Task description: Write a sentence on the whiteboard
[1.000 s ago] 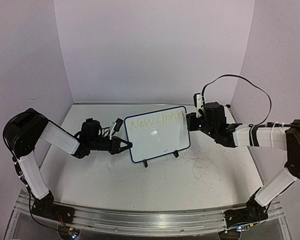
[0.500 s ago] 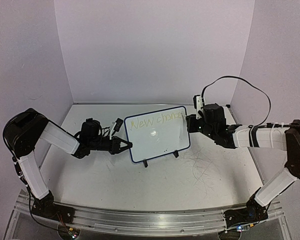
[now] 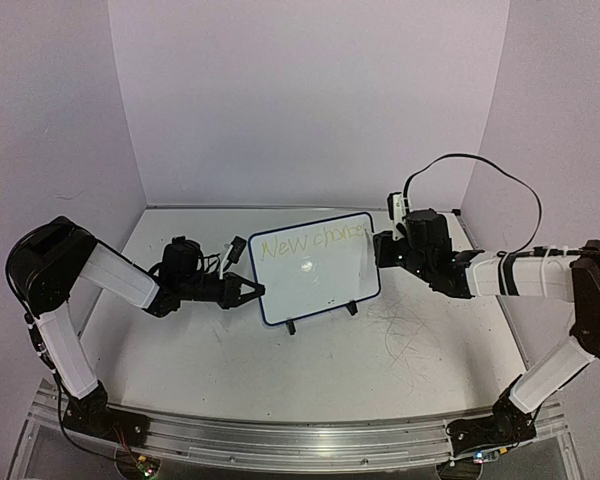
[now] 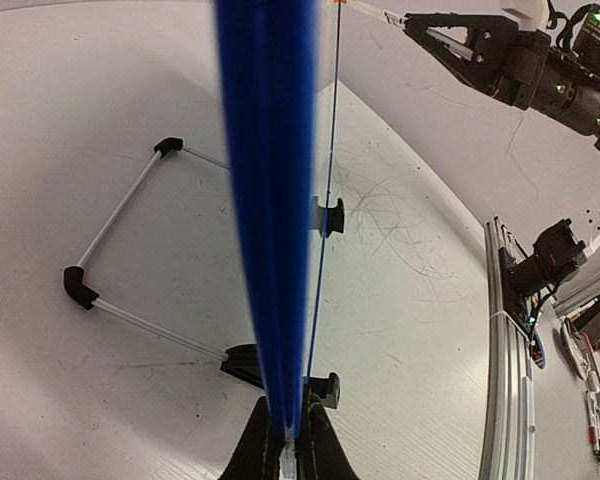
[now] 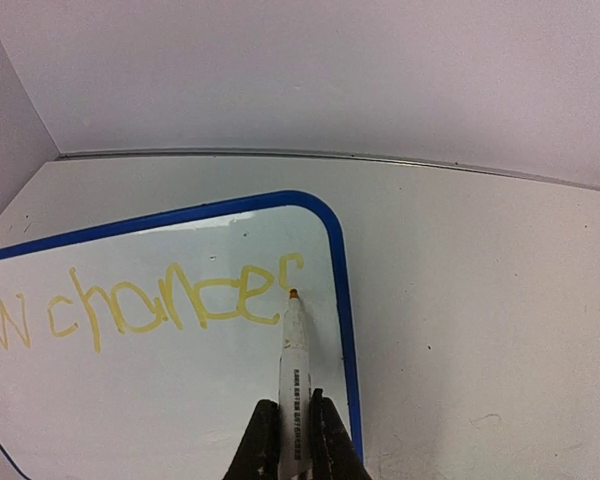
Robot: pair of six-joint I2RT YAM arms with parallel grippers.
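Shifted right gripper [image 5: 293, 415] slightly, clamped on white yellow-tipped marker [image 5: 294, 345], tip at end of pale yellow handwritten sentence [image 5: 185, 300]. Kept left gripper [image 4: 292, 425] pinching small blue-framed whiteboard [image 3: 315, 278], upright on white tabletop [image 3: 230, 350].

Blue-framed whiteboard [image 3: 315, 282] near-upright on black feet — pale yellow sentence [image 3: 310, 241] along its top edge.

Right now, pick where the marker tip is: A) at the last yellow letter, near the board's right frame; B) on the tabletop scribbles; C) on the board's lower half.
A: the right wrist view shows the marker tip at the end of the sentence, inside the whiteboard frame.
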